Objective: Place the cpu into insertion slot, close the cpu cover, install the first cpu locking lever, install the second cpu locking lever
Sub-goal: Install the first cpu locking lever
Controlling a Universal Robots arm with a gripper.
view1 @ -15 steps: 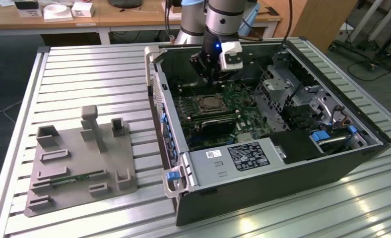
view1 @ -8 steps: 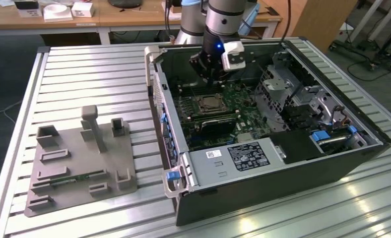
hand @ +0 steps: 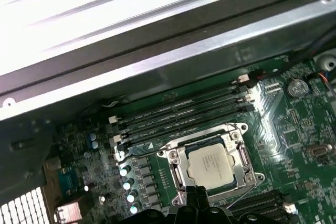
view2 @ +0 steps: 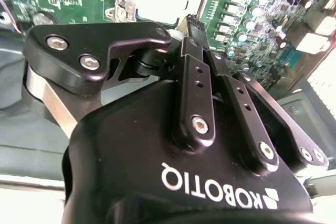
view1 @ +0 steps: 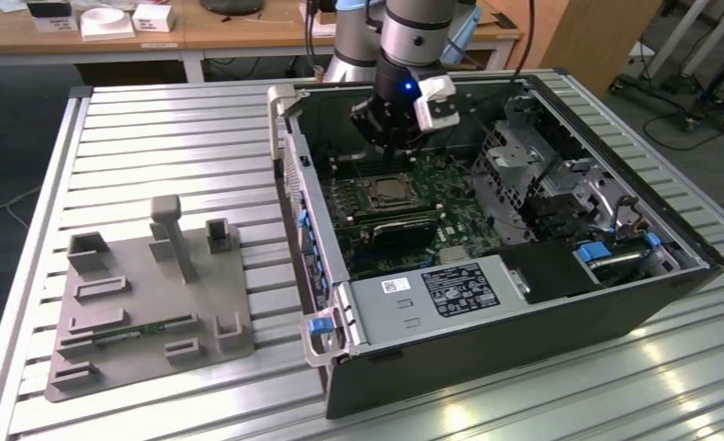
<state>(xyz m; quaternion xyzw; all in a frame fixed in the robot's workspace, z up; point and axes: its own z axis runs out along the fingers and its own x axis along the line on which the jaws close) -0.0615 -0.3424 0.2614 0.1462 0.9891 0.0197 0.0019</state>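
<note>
The cpu (hand: 211, 165) is a small flat square with a silvery-grey top. It lies level, seated in the slot (hand: 237, 129), a square socket with a silvery metal rim on the green board (hand: 299, 124) inside the open case (view1: 522, 331). The cover (hand: 177, 170), a thin silvery frame plate, lies flat over the slot, and the cpu shows through its large square window.

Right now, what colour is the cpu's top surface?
The cpu has a silvery-grey metal top, clearest in the first wrist view.
</note>
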